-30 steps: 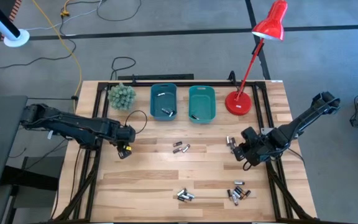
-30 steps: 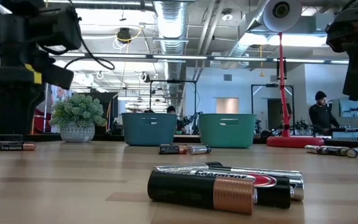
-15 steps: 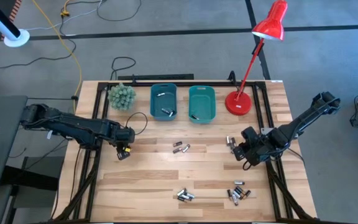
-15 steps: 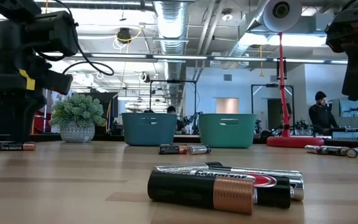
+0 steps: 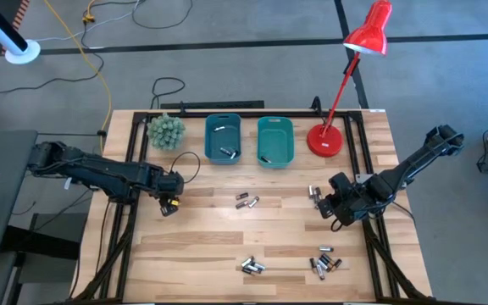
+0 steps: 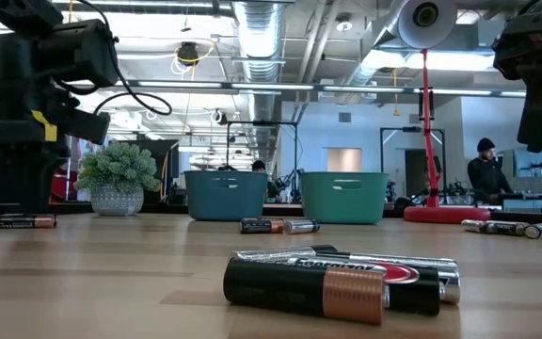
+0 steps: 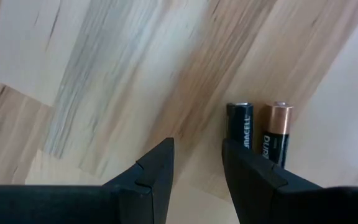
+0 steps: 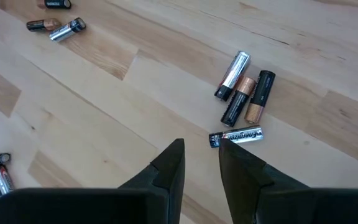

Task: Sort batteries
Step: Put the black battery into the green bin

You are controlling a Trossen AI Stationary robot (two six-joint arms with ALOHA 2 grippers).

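Batteries lie on the wooden table in loose groups: three at the centre, a group (image 5: 315, 195) on the right, and two groups near the front edge (image 5: 252, 267) (image 5: 324, 262). My left gripper (image 5: 169, 207) hovers at the table's left, pointing down and open. Two batteries (image 7: 260, 134) lie side by side just beside one of its fingers (image 7: 244, 168), and only bare wood shows between the fingers. My right gripper (image 5: 327, 209) hangs open over the right side, with a silver-and-black battery (image 8: 236, 136) just beyond its fingertips.
A blue bin (image 5: 224, 140) and a teal bin (image 5: 275, 141) stand at the far edge with a few small cells inside. A green plant (image 5: 166, 131) is left of them, a red lamp's base (image 5: 325, 141) to their right. Bare wood lies between the groups.
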